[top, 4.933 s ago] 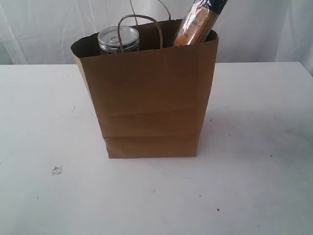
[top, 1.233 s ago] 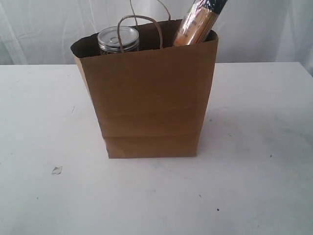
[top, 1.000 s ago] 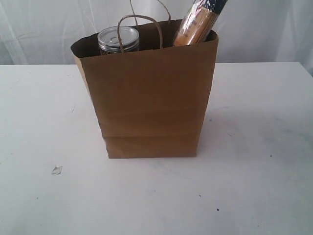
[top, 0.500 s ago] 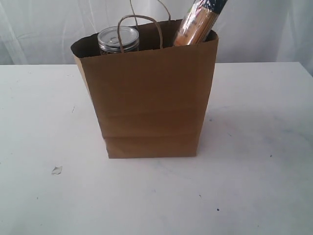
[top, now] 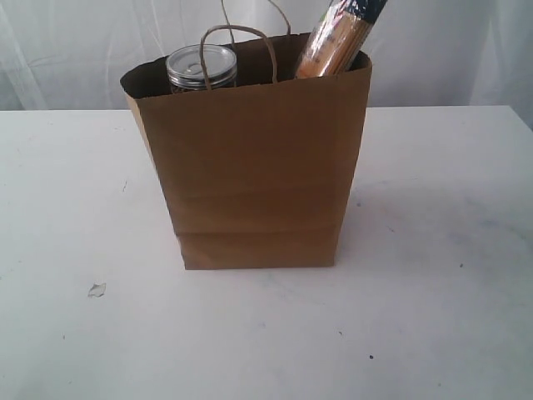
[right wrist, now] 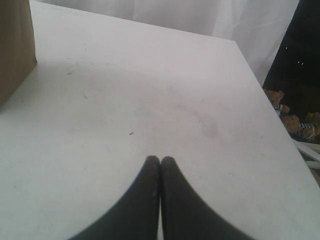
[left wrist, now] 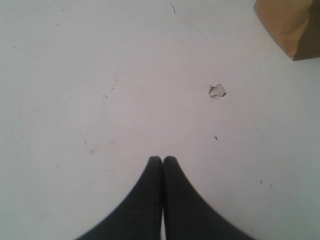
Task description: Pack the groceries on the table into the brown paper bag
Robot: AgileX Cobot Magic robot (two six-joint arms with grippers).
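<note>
Seeing the bag [top: 250, 183] upright on the desk [top: 433, 325], jar [top: 202, 67] and spaghetti packet [top: 333, 42] poking out. I judge the paper flimsy and the load heavy, so I'd lift by the handles [top: 236, 27]. Both jaws pinched together, empty.

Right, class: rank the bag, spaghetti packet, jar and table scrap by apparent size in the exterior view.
Largest first:
paper bag
spaghetti packet and jar: only their tops show, roughly alike, unranked
scrap
</note>
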